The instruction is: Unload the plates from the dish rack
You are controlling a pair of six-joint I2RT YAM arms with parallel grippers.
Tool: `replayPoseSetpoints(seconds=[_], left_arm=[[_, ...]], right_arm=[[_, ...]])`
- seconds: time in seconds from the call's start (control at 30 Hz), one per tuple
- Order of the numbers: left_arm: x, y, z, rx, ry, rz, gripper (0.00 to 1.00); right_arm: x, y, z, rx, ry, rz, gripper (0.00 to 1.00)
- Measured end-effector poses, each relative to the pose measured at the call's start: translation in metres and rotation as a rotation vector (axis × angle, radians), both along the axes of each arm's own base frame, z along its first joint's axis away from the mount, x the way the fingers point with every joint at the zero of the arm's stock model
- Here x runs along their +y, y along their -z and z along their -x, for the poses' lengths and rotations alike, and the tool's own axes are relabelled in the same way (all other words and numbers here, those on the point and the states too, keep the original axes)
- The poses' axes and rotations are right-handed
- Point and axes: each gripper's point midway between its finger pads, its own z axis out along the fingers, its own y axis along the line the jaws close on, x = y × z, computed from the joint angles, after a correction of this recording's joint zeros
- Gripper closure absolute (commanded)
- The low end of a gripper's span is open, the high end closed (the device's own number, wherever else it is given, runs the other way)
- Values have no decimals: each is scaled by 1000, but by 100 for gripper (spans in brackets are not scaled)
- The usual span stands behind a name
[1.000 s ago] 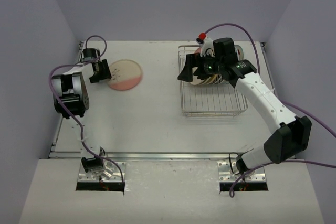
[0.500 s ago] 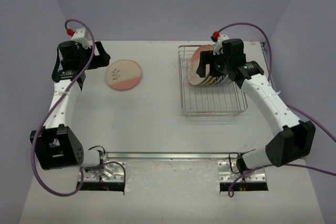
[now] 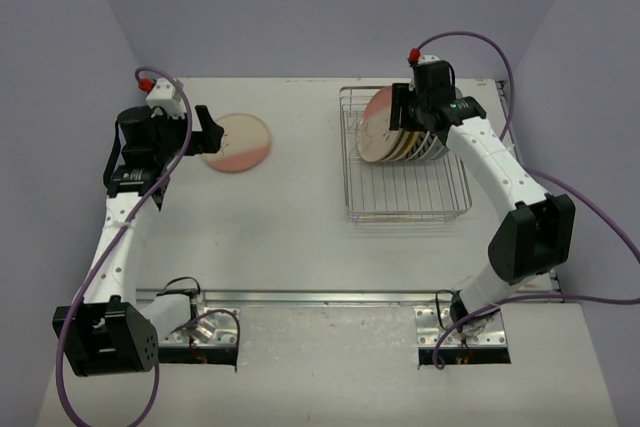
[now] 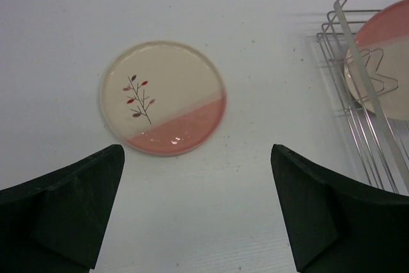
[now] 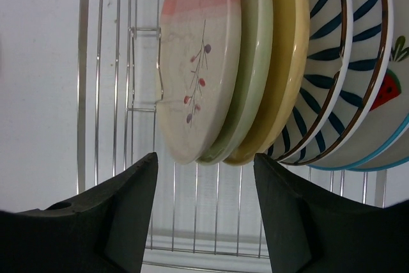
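Plates [image 3: 400, 137] stand on edge in a tight row just beyond the right gripper [image 5: 204, 171], whose two dark fingers [image 5: 108, 222] are spread wide and hold nothing. They reach toward the row's lower edges but touch none of the dishes. The front plate [image 5: 198, 75] is cream with a pink upper part and a thin sprig. Behind it come a pale green plate [image 5: 253, 62], a yellow plate [image 5: 285, 62], two blue-striped plates [image 5: 323, 43] and, last, a watermelon plate [image 5: 391, 91] with a light-blue rim. All sit at the far end of the dish rack [image 5: 102, 62], a silver wire rack on the right half of the white table [image 3: 300, 227].

The left gripper [image 4: 195, 151] is also wide open and empty, hovering above bare table. Just past its fingertips, not touching them, a cream-and-pink sprig plate [image 4: 163, 97] lies flat on the left half of the table, well apart from the rack.
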Motion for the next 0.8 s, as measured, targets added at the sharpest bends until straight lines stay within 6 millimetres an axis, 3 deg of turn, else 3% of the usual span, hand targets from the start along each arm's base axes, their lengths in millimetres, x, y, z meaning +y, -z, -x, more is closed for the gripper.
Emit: replayPoseSetpoints(seconds=[0.3,0.47,0.6,0.8], left_arm=[[0,6,1,16,-2,7,4],[0,8,0,20,-5,14,4],[0,7,-1,17,-7,15,3],[1,8,-1,19,-14,13,3]], right_arm=[[11,-25,-12,-75,-19,-4,39],[19,-41,-34,-121,-13,0,40],[17,-27,-49,-101,9,31,41],[15,11,-54,-13,20,79,40]])
